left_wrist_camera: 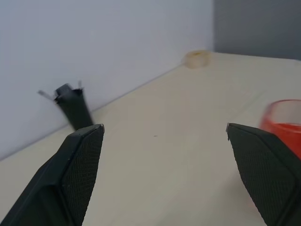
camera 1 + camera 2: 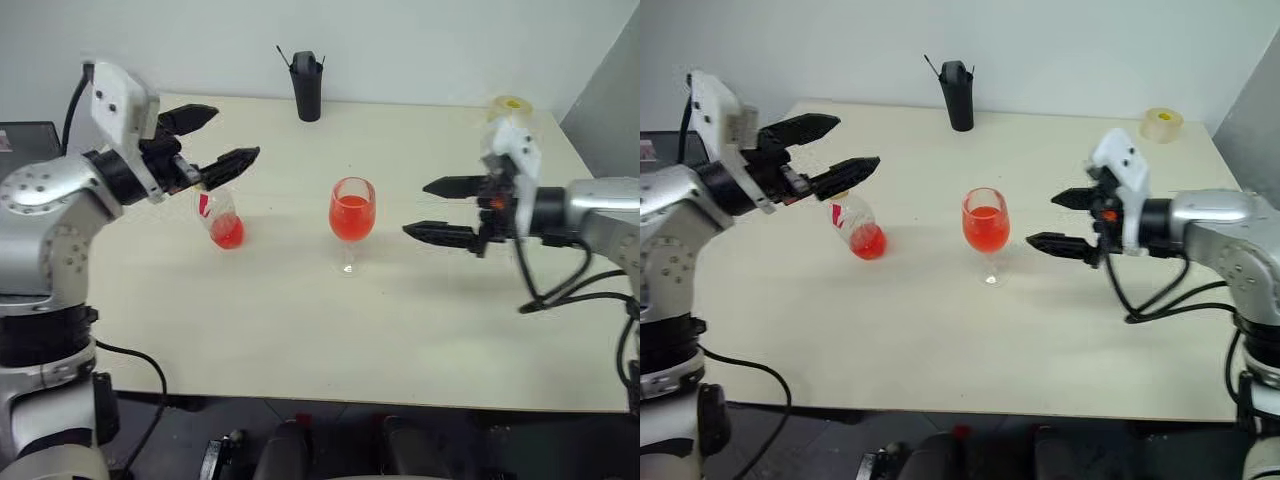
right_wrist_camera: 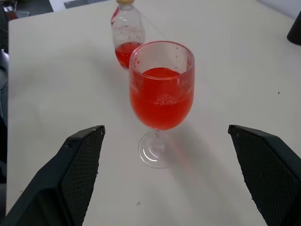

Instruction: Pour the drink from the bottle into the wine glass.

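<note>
Pour looks done: wine glass (image 3: 161, 96), frame centre, holds most drink (image 3: 161, 101); bottle (image 2: 858, 227) about a third full on table (image 2: 940, 330). Left claw (image 2: 823, 150) and right claw (image 2: 1065, 220) both released, empty.

Red-orange drink (image 3: 161, 99), yellow-capped bottle (image 3: 126, 33), black cup (image 2: 959, 96).

Left gripper (image 1: 164, 174) fingers spread wide, nothing between them. Beyond: cream table (image 1: 178, 141), black cup (image 1: 74, 107) against the white wall, yellowish tape roll (image 1: 197, 59) far off. Wine glass (image 1: 283, 125) with red-orange drink (image 1: 282, 131) beside one finger.
</note>
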Available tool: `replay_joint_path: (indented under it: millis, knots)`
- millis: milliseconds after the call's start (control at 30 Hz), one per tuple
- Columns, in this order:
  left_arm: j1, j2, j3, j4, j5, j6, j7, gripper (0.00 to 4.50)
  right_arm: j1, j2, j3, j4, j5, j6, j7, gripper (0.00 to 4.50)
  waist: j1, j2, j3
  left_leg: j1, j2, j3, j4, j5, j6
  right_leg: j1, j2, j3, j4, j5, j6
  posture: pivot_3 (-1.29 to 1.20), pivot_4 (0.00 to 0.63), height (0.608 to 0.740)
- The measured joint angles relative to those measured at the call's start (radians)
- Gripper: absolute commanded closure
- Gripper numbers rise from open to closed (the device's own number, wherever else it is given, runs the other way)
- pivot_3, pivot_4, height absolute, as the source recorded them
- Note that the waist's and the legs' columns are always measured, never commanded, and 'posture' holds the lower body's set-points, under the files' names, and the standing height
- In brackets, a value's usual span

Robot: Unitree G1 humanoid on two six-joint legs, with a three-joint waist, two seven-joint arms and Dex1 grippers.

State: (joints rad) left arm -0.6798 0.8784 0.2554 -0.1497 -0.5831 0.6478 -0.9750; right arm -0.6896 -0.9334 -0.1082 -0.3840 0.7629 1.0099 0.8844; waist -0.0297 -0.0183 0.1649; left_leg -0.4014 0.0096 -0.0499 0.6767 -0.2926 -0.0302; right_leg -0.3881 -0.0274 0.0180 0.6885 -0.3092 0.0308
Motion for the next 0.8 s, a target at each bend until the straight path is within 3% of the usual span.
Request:
replay_joint_path:
  millis: [167, 300, 567, 800]
  knots:
    - [0.005, 0.111, 0.003, 0.082, -0.037, -0.013, -0.190, 0.04, 0.123, -0.101, -0.048, 0.033, -0.041, -0.120, 0.117, 0.00, -0.004, 0.001, 0.001, 0.002, 0.002, 0.001, 0.000, 0.000, 0.000, 0.001, 0.003, 0.002, 0.002, 0.000, 0.000, 0.00, 0.150, 0.740]
    - [0.009, 0.128, 0.005, 0.120, -0.049, -0.026, -0.261, 0.04, 0.133, -0.107, -0.056, 0.035, -0.038, -0.150, 0.139, 0.00, -0.004, 0.003, 0.002, 0.001, 0.003, 0.001, 0.000, 0.000, 0.000, 0.000, 0.003, 0.002, 0.002, 0.000, 0.000, 0.00, 0.150, 0.740]
    - [0.057, 0.171, 0.014, 0.168, -0.049, -0.041, -0.323, 0.04, 0.129, -0.106, -0.052, 0.055, -0.038, -0.166, 0.171, 0.00, -0.002, 0.004, 0.002, 0.001, 0.002, 0.001, 0.000, 0.000, 0.000, 0.000, 0.003, 0.002, 0.001, 0.000, 0.000, 0.00, 0.150, 0.740]
    - [0.124, 0.155, 0.016, 0.137, -0.049, -0.042, -0.285, 0.04, 0.125, -0.083, -0.024, 0.080, -0.038, -0.181, 0.184, 0.00, -0.002, 0.004, 0.002, 0.001, 0.003, 0.001, 0.000, 0.000, 0.000, 0.000, 0.003, 0.002, 0.002, 0.000, 0.000, 0.00, 0.150, 0.740]
